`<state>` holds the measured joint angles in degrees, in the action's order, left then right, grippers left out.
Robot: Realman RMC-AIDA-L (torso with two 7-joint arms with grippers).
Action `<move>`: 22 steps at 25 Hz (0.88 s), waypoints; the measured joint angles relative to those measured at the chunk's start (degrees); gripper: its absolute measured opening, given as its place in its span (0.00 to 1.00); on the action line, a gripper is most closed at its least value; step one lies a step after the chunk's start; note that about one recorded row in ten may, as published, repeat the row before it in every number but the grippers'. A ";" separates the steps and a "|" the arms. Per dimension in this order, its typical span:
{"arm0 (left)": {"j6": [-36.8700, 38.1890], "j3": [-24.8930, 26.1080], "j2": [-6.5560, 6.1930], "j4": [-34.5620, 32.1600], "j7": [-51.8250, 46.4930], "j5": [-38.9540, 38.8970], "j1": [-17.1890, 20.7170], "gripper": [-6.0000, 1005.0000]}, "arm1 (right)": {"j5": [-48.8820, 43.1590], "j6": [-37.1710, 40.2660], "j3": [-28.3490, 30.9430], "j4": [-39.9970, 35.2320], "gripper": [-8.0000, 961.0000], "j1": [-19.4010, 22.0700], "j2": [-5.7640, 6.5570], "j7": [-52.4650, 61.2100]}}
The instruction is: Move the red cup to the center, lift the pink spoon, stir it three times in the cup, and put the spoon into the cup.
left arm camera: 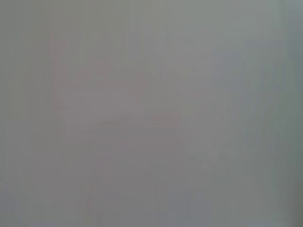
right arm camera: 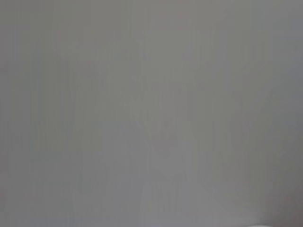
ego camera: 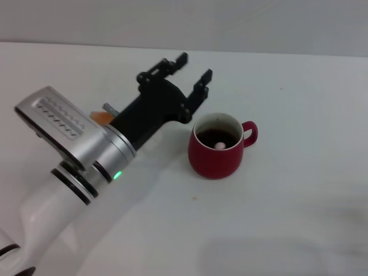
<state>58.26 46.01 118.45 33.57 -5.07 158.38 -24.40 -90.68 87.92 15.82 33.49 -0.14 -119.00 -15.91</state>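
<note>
The rounded dark-red ceramic mug [ego camera: 217, 148] stands at frame centre on the white table [ego camera: 299, 195], the pink spoon's tip [ego camera: 219, 144] showing in its dark liquid. Behind, upper centre, the left gripper [ego camera: 192, 72] hovers, jaws partly open, empty.

Both wrist views blank grey for me; nothing legible in either. Head view: pink spoon [ego camera: 220, 144] mostly sunk in dark liquid inside red cup [ego camera: 216, 149], only pale tip visible, bowl hidden. Behind left arm [ego camera: 92, 149], left of cup: orange-tan thing [ego camera: 102, 118] and grey stub [ego camera: 108, 107] largely covered, I cannot identify either. Left arm cut off at bottom-left frame edge. Right arm not in head view.
</note>
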 joint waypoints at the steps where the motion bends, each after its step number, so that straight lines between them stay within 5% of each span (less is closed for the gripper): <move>1: 0.13 0.52 0.00 0.03 -0.43 0.00 0.21 0.35 | 0.00 0.30 0.00 0.01 0.01 0.04 -0.01 0.00; 15: 4.66 16.31 0.20 -4.49 -0.26 -0.03 10.02 0.86 | -0.09 16.16 -1.76 -2.65 0.01 2.78 -0.24 -0.14; 22: 7.43 16.64 0.42 -10.36 0.12 -0.05 10.67 0.86 | 0.07 16.87 -2.05 -3.26 0.01 2.87 -0.28 -0.34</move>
<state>65.70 62.64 118.86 23.21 -4.96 158.33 -13.73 -90.61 104.79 13.77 30.24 2.73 -119.28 -16.25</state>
